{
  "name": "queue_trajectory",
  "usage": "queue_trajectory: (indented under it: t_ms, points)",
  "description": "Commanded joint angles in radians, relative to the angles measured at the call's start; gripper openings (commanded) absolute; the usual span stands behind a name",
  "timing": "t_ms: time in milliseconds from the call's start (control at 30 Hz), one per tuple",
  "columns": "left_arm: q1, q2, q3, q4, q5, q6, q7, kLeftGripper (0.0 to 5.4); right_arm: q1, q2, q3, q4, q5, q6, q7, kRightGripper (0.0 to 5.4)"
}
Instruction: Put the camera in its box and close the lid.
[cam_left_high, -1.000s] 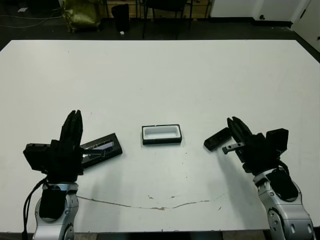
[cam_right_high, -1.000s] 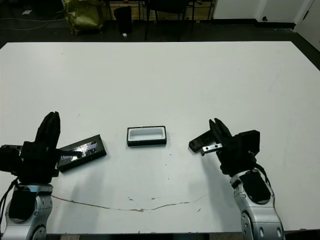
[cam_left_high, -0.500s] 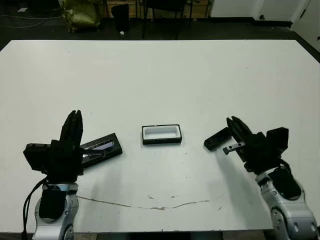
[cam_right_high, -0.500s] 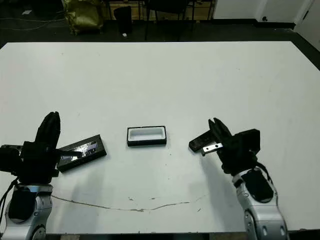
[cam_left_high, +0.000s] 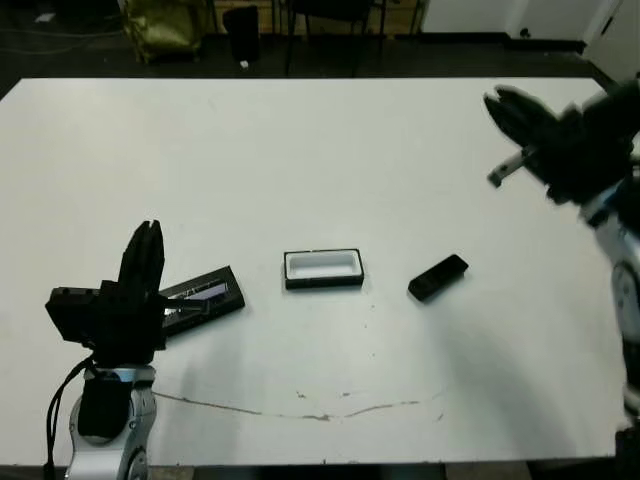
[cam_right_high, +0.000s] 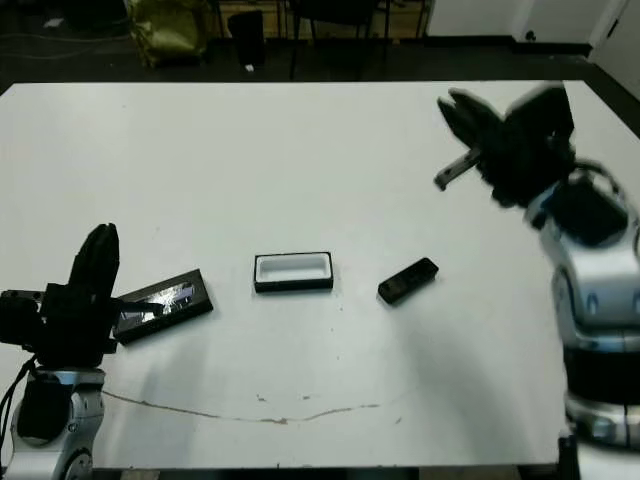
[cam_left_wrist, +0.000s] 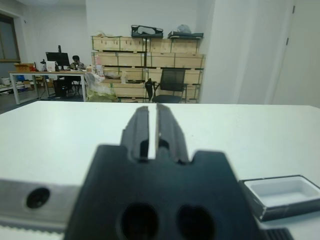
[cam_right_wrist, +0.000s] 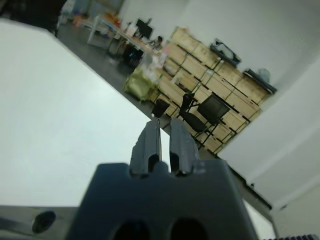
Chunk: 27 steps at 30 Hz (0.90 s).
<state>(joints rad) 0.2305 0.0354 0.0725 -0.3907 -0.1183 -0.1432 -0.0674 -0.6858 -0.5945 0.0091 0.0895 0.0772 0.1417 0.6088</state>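
The camera (cam_left_high: 438, 277) lies untouched on the white bench (cam_left_high: 330, 150), just right of the open box (cam_left_high: 322, 269); the lid (cam_left_high: 201, 296) rests toward the left edge beside the left gripper (cam_left_high: 146, 252), fingers pressed together. The right gripper (cam_right_high: 462, 118), raised near the far right corner, holds its fingers nearly closed on nothing.

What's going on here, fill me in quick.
Nothing is being held. The camera lies loose on the white table, to the right of the open box, which is empty. The lid lies flat to the left, right by the left tool, whose fingers are shut. The right tool is raised far above the table's right side, shut and empty. The camera isn't in yet, and the box isn't closed.
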Motion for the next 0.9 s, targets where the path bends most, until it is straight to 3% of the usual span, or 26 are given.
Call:
queue_trajectory:
  t_ms: [33, 133, 333, 467, 767, 900]
  points:
    - [0.007, 0.005, 0.003, 0.0, 0.005, 0.022, 0.003, 0.03, -0.093, -0.016, 0.067, 0.158, -0.066, -0.026, 0.061, 0.0]
    - [0.008, 0.007, 0.005, -0.003, 0.005, 0.023, 0.002, 0.03, -0.162, -0.009, 0.113, 0.282, -0.107, -0.044, 0.108, 0.0]
    - [0.005, 0.011, 0.012, -0.005, 0.006, 0.025, 0.001, 0.03, -0.263, -0.019, 0.225, 0.487, -0.216, -0.158, 0.249, 0.0]
    - [0.003, 0.008, 0.011, -0.01, 0.006, 0.035, 0.003, 0.03, -0.267, -0.017, 0.283, 0.51, -0.294, -0.176, 0.278, 0.0]
    - [0.002, 0.007, 0.007, -0.018, 0.007, 0.046, 0.002, 0.03, -0.22, -0.015, 0.355, 0.525, -0.347, -0.271, 0.387, 0.0]
    - [-0.002, 0.01, 0.008, -0.006, 0.012, 0.033, 0.0, 0.03, -0.216, -0.011, 0.357, 0.51, -0.348, -0.175, 0.449, 0.0]
